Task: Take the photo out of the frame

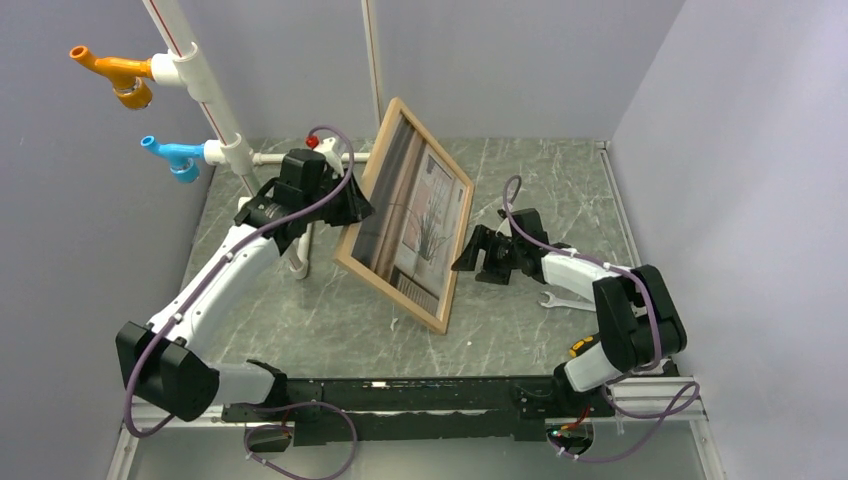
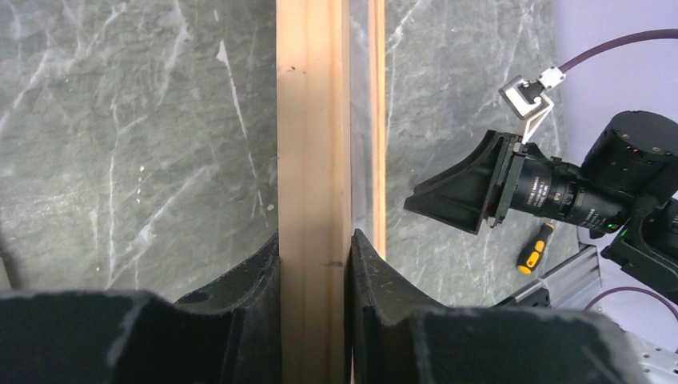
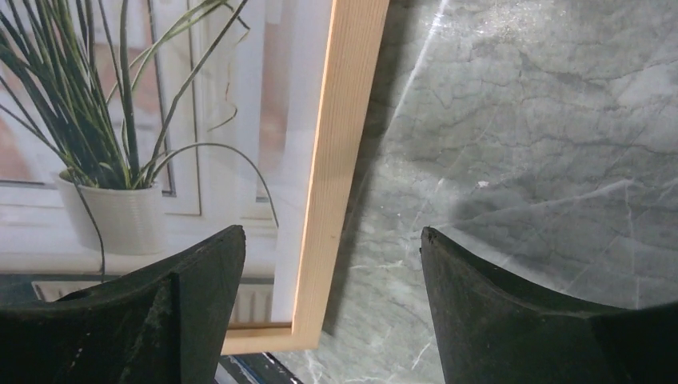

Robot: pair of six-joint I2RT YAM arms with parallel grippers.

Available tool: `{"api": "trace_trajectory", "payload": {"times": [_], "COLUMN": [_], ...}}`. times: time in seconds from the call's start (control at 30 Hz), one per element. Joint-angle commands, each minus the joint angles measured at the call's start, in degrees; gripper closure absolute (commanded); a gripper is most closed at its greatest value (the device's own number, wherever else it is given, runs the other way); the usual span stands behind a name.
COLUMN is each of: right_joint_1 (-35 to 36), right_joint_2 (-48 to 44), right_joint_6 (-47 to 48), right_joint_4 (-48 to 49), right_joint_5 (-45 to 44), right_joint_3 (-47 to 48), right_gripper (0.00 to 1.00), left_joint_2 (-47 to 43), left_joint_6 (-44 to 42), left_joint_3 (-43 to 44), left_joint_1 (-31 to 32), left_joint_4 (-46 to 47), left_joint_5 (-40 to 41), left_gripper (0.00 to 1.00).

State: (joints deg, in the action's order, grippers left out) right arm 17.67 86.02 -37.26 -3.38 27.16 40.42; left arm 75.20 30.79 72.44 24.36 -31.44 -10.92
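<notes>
The right jaws stand wide and hold nothing. The right-hand strip of the frame [image 3: 340, 144] runs lengthwise through the gap between them, nearer to the left finger and touched by neither. Beyond that strip, to the left, lies the photo [image 3: 120, 136], seated in the frame. The left jaws are closed narrow on the opposite strip and hold the frame tilted, its lower edge down at the surface [image 1: 300, 330]. So the free right arm is the nearer one to the photo's face.

A robotics lab cell: plain grey walls [image 1: 740, 120] enclose a marbled tabletop [image 1: 320, 330] edged by a mounting plate [image 1: 400, 398].
</notes>
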Motion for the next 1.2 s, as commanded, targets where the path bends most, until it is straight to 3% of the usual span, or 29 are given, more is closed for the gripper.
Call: {"api": "trace_trajectory", "payload": {"times": [0.0,0.47,0.77,0.9,1.07,1.17], "right_joint_1": [-0.23,-1.01,-1.28,-1.22,-1.18,-1.21], "right_joint_2": [1.79,9.61,14.97,15.08,11.27,7.38], "right_joint_6": [-0.47,0.28,1.17,1.29,3.81,5.77], "right_joint_4": [7.2,11.96,11.94,11.84,8.73,5.81], "right_joint_5": [1.42,3.71,5.49,4.6,0.01,-4.44], "right_joint_3": [-0.35,2.78,6.54,5.76,3.53,2.77], "right_gripper": [0.17,0.2,0.21,0.21,0.14,0.06], "left_joint_2": [-0.74,-6.22,-5.93,-2.83,-1.42,-0.96], "left_joint_6": [-6.56,-5.93,-2.99,-3.9,-6.48,-7.3], "left_joint_3": [-6.56,-18.8,-21.29,-15.08,-7.53,-3.36], "left_joint_1": [0.85,0.7,0.71,0.77,0.77,0.76], "left_joint_4": [-4.21,-2.1,-1.91,-7.85,-12.33,-15.09], "left_joint_5": [2.9,10.74,15.39,18.74,20.33,21.31], "left_gripper": [1.0,1.0,0.99,0.57,0.13,0.03]}}
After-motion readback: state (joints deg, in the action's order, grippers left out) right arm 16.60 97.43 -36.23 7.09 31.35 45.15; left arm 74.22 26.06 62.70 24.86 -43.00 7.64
